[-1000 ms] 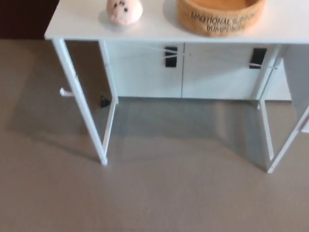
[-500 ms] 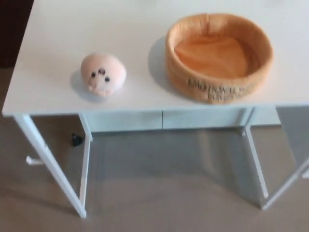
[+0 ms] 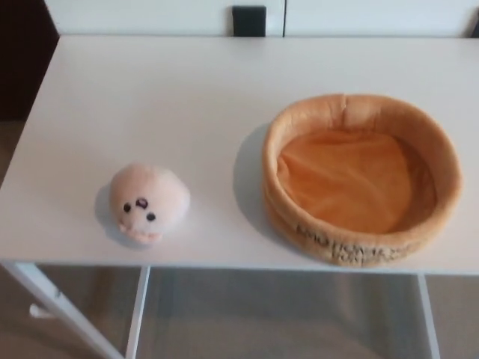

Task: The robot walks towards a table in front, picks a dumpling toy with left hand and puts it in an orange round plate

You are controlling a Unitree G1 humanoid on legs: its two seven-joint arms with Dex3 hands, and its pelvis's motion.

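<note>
Floor (image 3: 284,314) shows nearest us, grey beneath the bench's (image 3: 150,97) front edge, with a white leg (image 3: 60,318) slanting at seven o'clock. On the white top, the dumpling toy (image 3: 147,202) sits at about eight o'clock, a pale pink ball (dark dots facing us). Well apart from it, at four o'clock, the orange round plate (image 3: 441,161) rests empty, dark lettering on its near wall. Beyond, at twelve o'clock, we see white cabinet doors (image 3: 150,15) and a black handle (image 3: 249,21). Neither hand shows, so we cannot tell their state.
</note>
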